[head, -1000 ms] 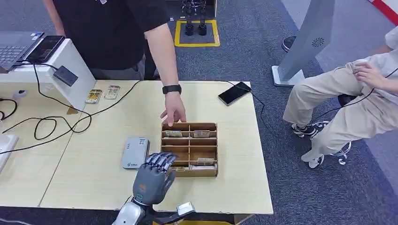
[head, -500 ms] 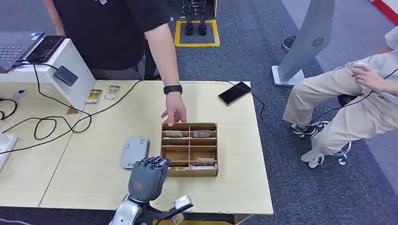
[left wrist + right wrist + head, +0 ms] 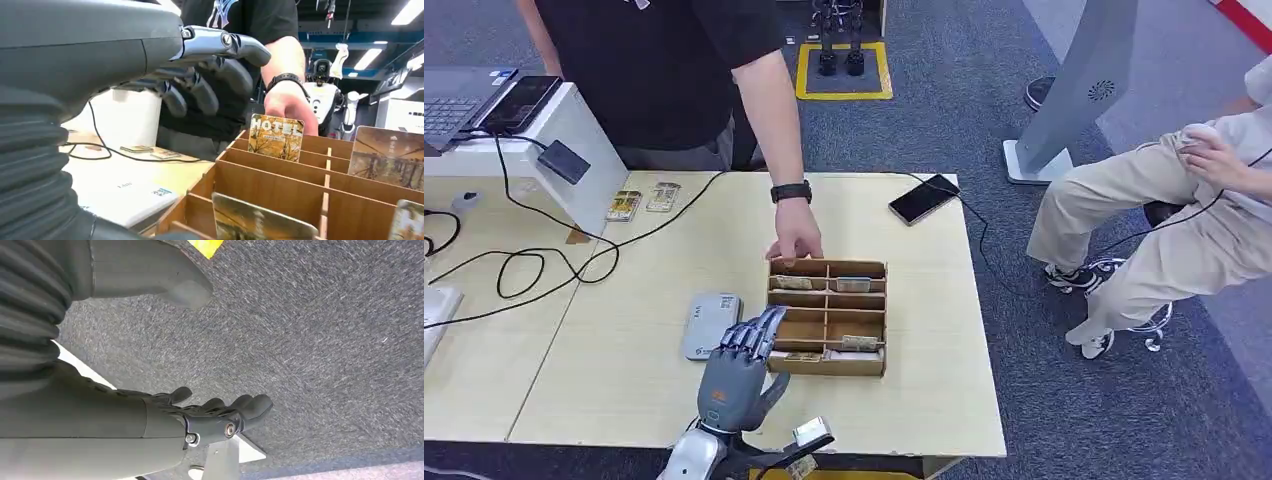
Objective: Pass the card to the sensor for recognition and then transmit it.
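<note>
Tabletop wooden organizer [image 3: 827, 316], upright cards [image 3: 854, 285] in several compartments.

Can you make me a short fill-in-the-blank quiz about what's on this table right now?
1. The cards stand upright in a divided box made of ____.
2. The person's hand rests at the box's far edge and wears a black ____ at the wrist.
3. The robot's left hand hovers at the box's near-left corner, holding ____.
4. The card in the back row reads ____.

Missing words: wood; watch; nothing; HOTEL
</note>
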Motion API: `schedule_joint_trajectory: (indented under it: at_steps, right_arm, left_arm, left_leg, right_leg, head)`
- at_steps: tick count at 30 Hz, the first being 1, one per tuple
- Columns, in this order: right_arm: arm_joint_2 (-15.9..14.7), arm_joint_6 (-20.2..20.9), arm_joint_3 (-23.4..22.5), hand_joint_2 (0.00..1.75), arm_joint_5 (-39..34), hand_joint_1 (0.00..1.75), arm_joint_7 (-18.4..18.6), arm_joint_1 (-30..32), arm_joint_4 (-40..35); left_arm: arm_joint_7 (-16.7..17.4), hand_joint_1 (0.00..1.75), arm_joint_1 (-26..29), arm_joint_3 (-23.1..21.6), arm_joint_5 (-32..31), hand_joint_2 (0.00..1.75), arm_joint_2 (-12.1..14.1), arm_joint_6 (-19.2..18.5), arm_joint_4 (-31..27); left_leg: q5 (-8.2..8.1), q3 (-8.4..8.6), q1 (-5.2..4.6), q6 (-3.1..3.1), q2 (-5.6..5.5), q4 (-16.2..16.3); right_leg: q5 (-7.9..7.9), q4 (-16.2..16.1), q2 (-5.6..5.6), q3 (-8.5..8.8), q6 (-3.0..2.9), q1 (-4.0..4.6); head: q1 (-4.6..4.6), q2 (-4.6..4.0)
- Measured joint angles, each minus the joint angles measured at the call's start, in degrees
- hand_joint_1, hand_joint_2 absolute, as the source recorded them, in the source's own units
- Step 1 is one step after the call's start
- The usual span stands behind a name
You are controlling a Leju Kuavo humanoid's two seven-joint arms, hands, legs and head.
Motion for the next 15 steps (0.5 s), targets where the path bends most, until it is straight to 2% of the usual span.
schedule_joint_trajectory:
  at_steps: [4, 9, 15]
  right_arm:
    - [0.00, 0.00, 0.00, 1.75, -0.13, 0.00, -0.02, 0.01, -0.09]
    - [0.28, 0.00, 0.00, 1.75, -0.13, 0.00, 0.39, 0.01, -0.90]
    - [0.85, 0.00, 0.00, 1.75, -0.15, 0.00, 1.18, 0.06, -1.92]
  left_arm:
    - [-3.88, 0.00, 0.21, 0.26, 4.05, 1.75, -0.66, 0.00, -0.02]
    - [-14.13, 0.00, 1.12, 4.61, 12.32, 1.75, -3.78, 0.02, -1.20]
    - [-17.36, 0.00, 1.98, 8.50, 15.93, 1.75, -4.59, 0.00, -2.60]
  left_leg:
    - [0.00, 0.00, 0.00, 0.00, 0.00, 0.00]
    - [-0.01, 0.01, -0.01, 0.00, 0.02, 0.00]
    - [0.00, 0.02, 0.01, -0.01, 0.02, 0.00]
  right_leg:
    - [0.00, 0.00, 0.00, 0.00, 0.00, 0.00]
    - [0.00, 0.00, 0.02, 0.00, 0.00, 0.00]
    - [0.00, 0.00, 0.01, -0.02, 0.00, 0.01]
  head:
    - [0.00, 0.00]
    - [0.02, 0.00]
    - [-0.02, 0.00]
